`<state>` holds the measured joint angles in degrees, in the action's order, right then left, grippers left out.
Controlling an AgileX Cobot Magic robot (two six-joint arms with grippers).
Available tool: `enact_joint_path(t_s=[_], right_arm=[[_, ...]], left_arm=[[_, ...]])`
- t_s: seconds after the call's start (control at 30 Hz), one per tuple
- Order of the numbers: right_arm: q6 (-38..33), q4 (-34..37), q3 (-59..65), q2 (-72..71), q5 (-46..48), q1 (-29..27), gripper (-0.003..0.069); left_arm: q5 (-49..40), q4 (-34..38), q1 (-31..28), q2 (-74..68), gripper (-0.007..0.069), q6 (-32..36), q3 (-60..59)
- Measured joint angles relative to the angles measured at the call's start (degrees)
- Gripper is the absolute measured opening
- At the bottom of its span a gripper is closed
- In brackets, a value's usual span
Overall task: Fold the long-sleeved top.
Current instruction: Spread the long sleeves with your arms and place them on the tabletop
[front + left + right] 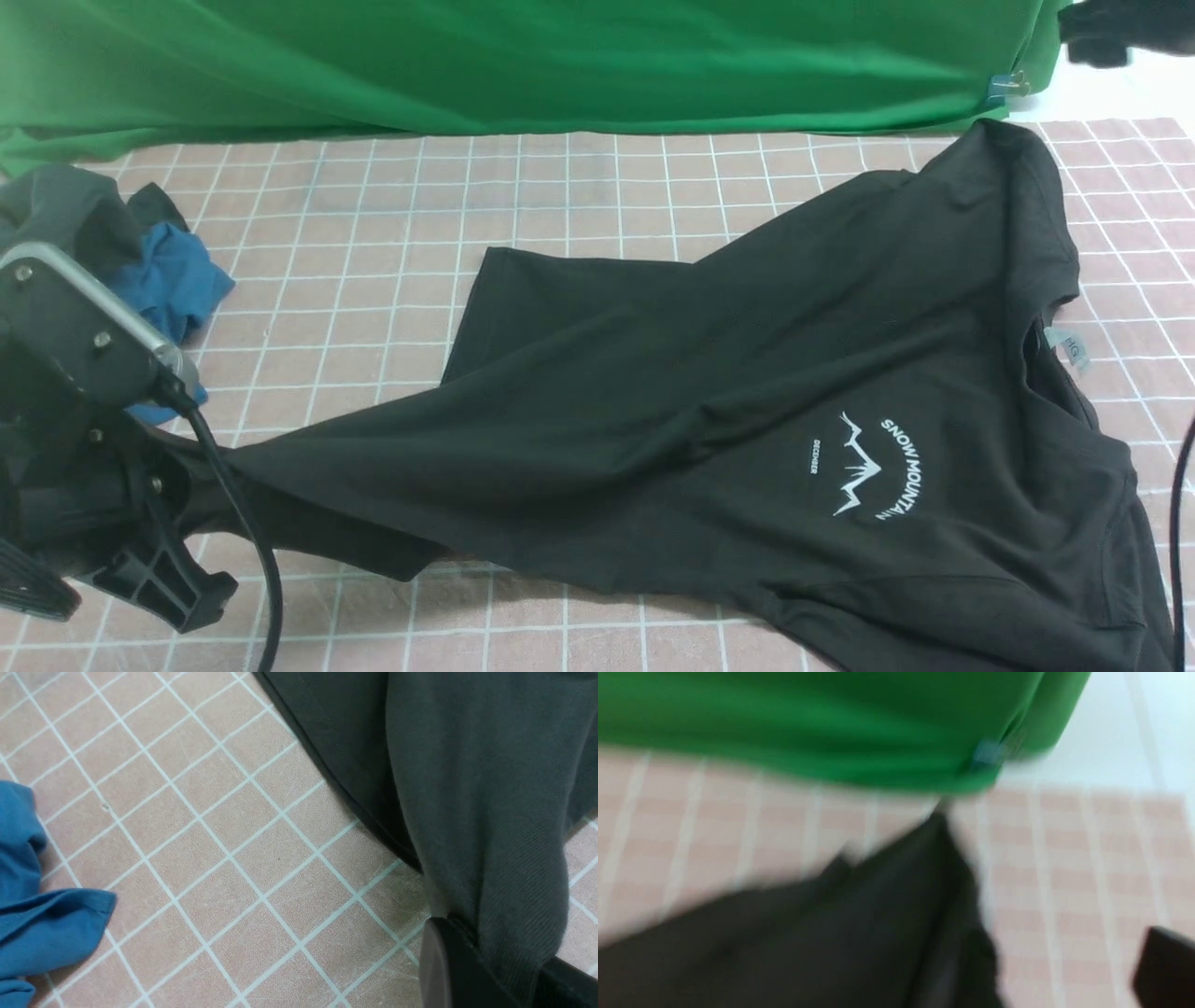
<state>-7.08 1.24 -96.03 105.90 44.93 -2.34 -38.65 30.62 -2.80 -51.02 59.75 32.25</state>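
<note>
The black top (747, 373) lies wrinkled, white mountain print (864, 462) up; the left gripper (500, 970) pinches perhaps its hem; right gripper (1120, 37) blurred, jaws unclear.

You've got the long-sleeved top (709, 392) lying print-up across the table (373, 280), with its collar and white label (1072, 347) toward 3 o'clock. One corner runs taut into your left hand (168, 485) at 8 o'clock. A blue garment (177, 280) sits at 10 o'clock.

Black long-sleeved top (653, 392), spread diagonally
</note>
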Motion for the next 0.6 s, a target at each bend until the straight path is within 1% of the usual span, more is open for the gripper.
enact_joint_path(t_s=[0.03, 0.07, 0.1, 0.17, 0.23, 0.27, 0.3, 0.33, 0.37, 0.47, 0.53, 0.6], right_arm=[[0.0, 0.0, 0.6, -0.6, 0.5, 0.0, 0.039], [0.2, 0.0, 5.8, -4.7, 3.6, 3.1, 0.0355], [0.3, 0.0, 9.3, -7.0, 4.9, 5.0, 0.0347], [0.9, 0.0, 19.1, -12.9, 7.4, 11.1, 0.0347], [1.0, 0.1, 28.2, -18.1, 8.2, 17.7, 0.0369], [-0.1, 0.0, 34.9, -20.8, 8.0, 23.2, 0.0389], [-0.3, 0.0, 34.9, -21.2, 8.0, 23.2, 0.0393], [-2.5, -1.2, 41.7, -23.9, 7.0, 29.4, 0.0428], [-3.5, -2.2, 46.2, -25.0, 5.9, 33.8, 0.0453], [-3.8, -5.1, 54.0, -25.9, 3.0, 42.0, 0.0512], [-3.0, -6.6, 57.5, -25.2, 1.0, 45.3, 0.0533], [-1.6, -7.8, 59.5, -23.8, 0.0, 46.5, 0.0541]], left_arm=[[0.0, 0.0, 0.0, 0.0, 0.0021, 0.0, 0.0], [0.0, 0.0, 0.0, 0.0, 0.0021, -0.1, 0.0], [0.1, 0.0, 0.0, 0.0, 0.0021, -0.3, 0.0], [0.2, 0.3, 0.0, 0.0, 0.0021, -0.8, 0.0], [0.4, 0.6, 0.0, 0.0, 0.0021, -1.3, -0.1], [0.6, 0.7, 0.0, 0.0, 0.0021, -1.6, -0.1], [0.7, 0.7, 0.0, 0.0, 0.0021, -1.6, -0.1], [0.9, 0.7, 0.0, 0.0, 0.0021, -2.0, -0.1], [1.0, 0.7, 0.0, 0.0, 0.0021, -2.5, -0.1], [1.0, 0.7, 0.0, 0.0, 0.0021, -2.7, -0.1], [1.0, 0.7, 0.0, 0.0, 0.0021, -2.8, -0.1], [1.0, 0.7, 0.0, 0.0, 0.0021, -2.8, -0.1]])
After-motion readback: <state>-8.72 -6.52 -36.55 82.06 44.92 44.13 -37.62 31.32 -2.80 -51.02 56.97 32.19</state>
